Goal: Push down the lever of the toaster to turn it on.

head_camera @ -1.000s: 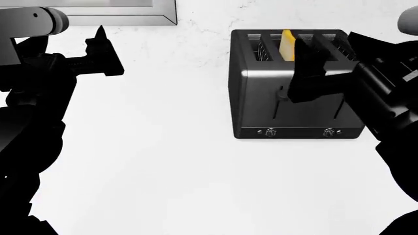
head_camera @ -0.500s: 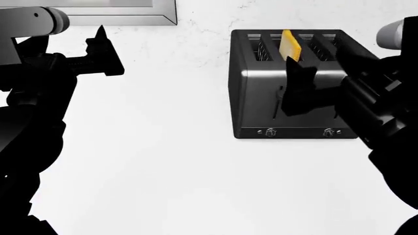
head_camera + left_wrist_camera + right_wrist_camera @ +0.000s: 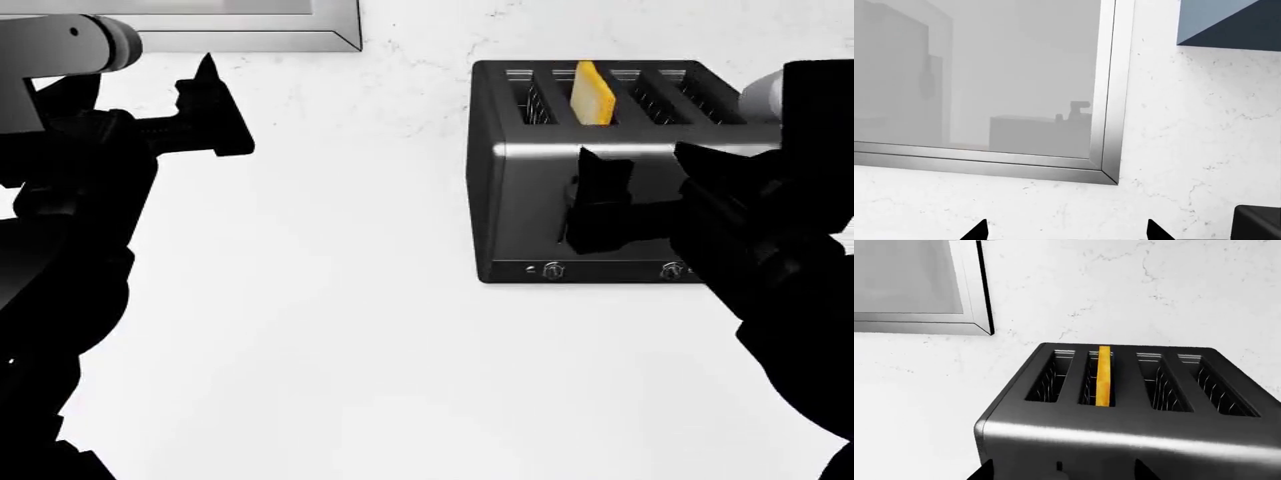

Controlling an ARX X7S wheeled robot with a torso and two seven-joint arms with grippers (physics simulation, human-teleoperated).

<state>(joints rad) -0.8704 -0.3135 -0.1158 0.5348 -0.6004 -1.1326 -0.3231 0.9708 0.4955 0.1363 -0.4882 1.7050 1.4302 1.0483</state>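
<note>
The brushed-steel toaster [image 3: 521, 200] stands at the right against the wall, with a yellow slice of toast [image 3: 591, 92] standing up in its second slot. My right gripper [image 3: 590, 200] is open and sits low against the toaster's front face, over the left lever, which it hides. In the right wrist view the fingertips [image 3: 981, 473] are spread wide at the toaster's [image 3: 1121, 430] front top edge, and only the top of the thin lever slot [image 3: 1059, 466] shows between them. My left gripper [image 3: 214, 108] is open and empty, raised far to the left.
Two small round dials [image 3: 554, 270] sit along the toaster's front base. A steel-framed window [image 3: 254, 35] is set in the marble wall at the back left, also in the left wrist view [image 3: 1111, 100]. The white counter [image 3: 334, 350] spreads in front.
My right gripper has moved down and a little left along the toaster's front face, from near the top edge to low over the left lever. The left arm has not moved.
</note>
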